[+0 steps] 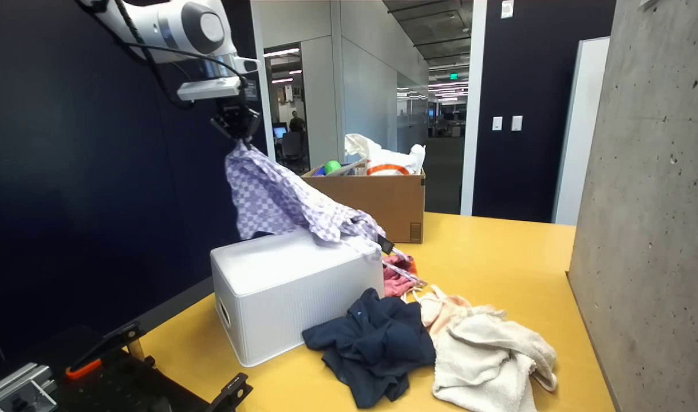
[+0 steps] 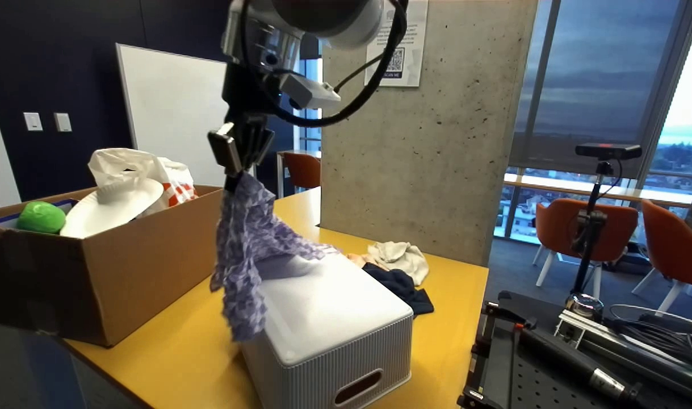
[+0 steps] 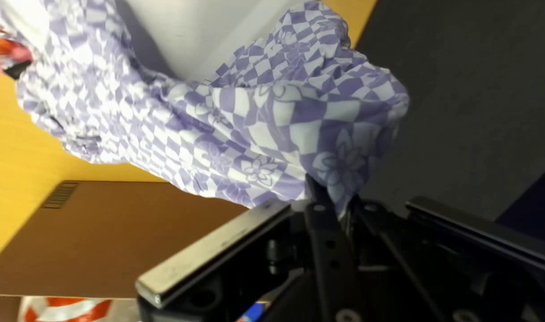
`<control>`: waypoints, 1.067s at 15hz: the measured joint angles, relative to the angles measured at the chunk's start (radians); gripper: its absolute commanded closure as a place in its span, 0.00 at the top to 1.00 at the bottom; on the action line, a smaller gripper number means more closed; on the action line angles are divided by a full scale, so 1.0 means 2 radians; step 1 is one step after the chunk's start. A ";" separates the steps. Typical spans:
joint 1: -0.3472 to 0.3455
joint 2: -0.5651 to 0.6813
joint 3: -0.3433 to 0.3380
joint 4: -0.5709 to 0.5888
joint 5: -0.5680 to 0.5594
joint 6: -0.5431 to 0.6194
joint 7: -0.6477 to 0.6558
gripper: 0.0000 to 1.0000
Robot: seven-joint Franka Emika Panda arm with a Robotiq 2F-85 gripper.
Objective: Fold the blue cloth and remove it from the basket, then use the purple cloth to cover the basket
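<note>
Exterior view: the gripper (image 1: 245, 142) clamps its fingers on the purple cloth (image 1: 300, 200), partly draped over the basket (image 1: 286, 309), beside which lies the blue cloth (image 1: 377, 343).

In an exterior view, the white rectangular ribbed basket (image 1: 297, 309) stands left of centre on the flat yellow table (image 1: 497, 252). The purple-and-white checked fabric cloth (image 1: 274, 194) lies partly on the basket's top, its raised end in the upper left. Before the basket, lower centre, lies the crumpled navy-blue fabric cloth (image 1: 377, 343), with the crumpled cream fabric cloth (image 1: 486, 360) to its right. Behind the basket, mid-frame, stands the rectangular brown cardboard box (image 1: 389, 200).
</note>
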 measured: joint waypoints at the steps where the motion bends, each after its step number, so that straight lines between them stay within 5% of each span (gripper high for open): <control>1: 0.010 -0.004 0.016 0.000 0.011 -0.014 -0.003 0.02; 8: 0.072 -0.035 0.095 0.023 0.083 -0.210 -0.001 0.02; 11: 0.059 -0.059 0.079 0.040 0.086 -0.277 -0.002 0.02; 16: -0.007 -0.060 0.015 0.049 0.086 -0.289 -0.002 0.02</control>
